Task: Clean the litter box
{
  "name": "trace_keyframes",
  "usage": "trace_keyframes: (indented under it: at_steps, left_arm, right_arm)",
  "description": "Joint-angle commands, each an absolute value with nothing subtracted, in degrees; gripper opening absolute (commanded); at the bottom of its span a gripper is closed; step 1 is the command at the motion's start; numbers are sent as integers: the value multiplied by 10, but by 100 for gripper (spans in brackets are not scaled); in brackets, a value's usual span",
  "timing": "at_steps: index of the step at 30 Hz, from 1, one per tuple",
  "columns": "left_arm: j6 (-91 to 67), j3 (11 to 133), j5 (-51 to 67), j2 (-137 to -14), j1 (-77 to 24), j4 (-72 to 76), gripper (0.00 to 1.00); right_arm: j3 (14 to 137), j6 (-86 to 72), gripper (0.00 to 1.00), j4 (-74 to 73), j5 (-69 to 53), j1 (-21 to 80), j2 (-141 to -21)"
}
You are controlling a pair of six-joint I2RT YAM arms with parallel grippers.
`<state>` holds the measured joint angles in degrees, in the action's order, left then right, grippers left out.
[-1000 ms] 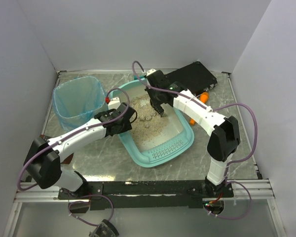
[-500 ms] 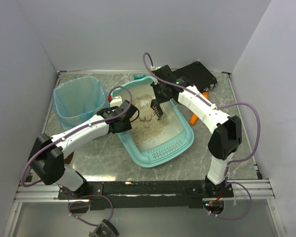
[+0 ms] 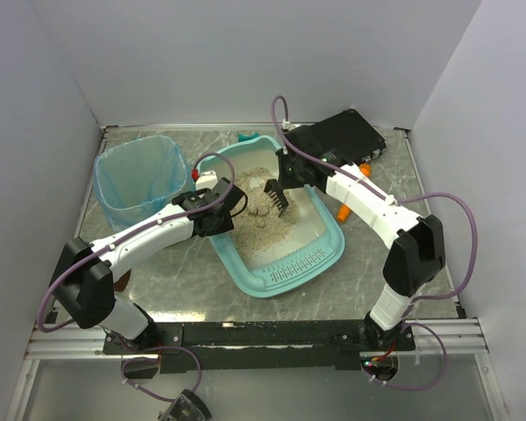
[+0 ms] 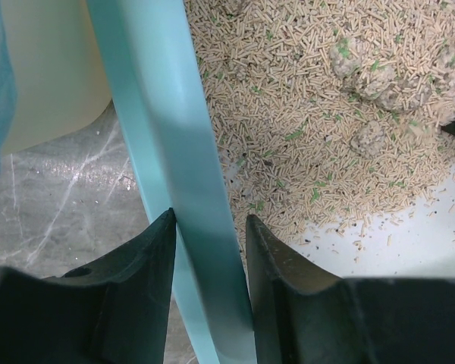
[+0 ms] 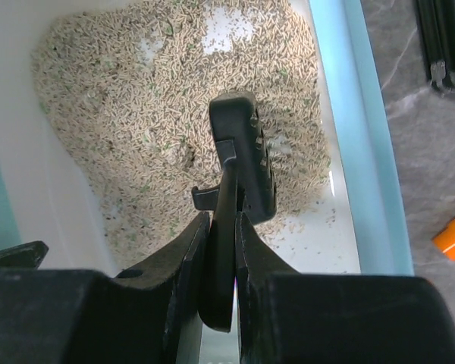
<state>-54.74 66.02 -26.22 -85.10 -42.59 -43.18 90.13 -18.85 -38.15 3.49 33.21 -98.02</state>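
Observation:
The teal litter box (image 3: pixel 272 282) lies at an angle in the middle of the table, with beige litter (image 3: pixel 256 219) heaped in its far half. My left gripper (image 3: pixel 219 210) sits at the box's left wall. In the left wrist view its jaws (image 4: pixel 210 220) straddle the teal rim (image 4: pixel 167 114) and press on both sides of it. Several clumps (image 4: pixel 379 76) lie on the litter. My right gripper (image 3: pixel 289 171) hangs over the far end of the box, shut on the handle of a black slotted scoop (image 5: pixel 246 152). The scoop's head (image 3: pixel 277 198) rests on the litter.
A white bin lined with a blue bag (image 3: pixel 140 180) stands at the back left, close to the box. A black case (image 3: pixel 342 136) lies at the back right. Orange objects (image 3: pixel 342 212) lie on the table beside the box's right wall. A small teal piece (image 3: pixel 245 139) sits behind the box.
The right arm has turned the scoop nearly in place over the far end of the box. The left jaws have narrowed onto the rim.

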Motion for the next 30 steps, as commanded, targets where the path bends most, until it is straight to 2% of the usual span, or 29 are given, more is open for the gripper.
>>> trace_keyframes:
  at_steps: [1, 9, 11, 19, 22, 24, 30]
  left_arm:
    - [-534, 671, -223, -854, -430, -366, 35]
    - [-525, 664, -222, -843, -430, -346, 35]
    - [-521, 660, -219, -843, -431, -342, 35]
    - [-503, 673, -221, -862, -430, -340, 23]
    - [-497, 674, -216, -864, -431, -335, 13]
    - [-495, 676, -216, -865, -431, -335, 1]
    - [-469, 670, -208, -851, -431, -311, 1]
  right_arm:
    - [823, -292, 0, -342, -47, 326, -973]
    - [839, -289, 0, -383, -49, 310, -995]
    - [816, -298, 0, -353, -52, 310, -991]
    - [717, -347, 0, -251, -37, 335, -974]
    - [687, -382, 0, -197, -27, 352, -978]
    - [667, -415, 0, -157, -6, 369, -981]
    - [621, -505, 0, -27, 71, 397, -1006]
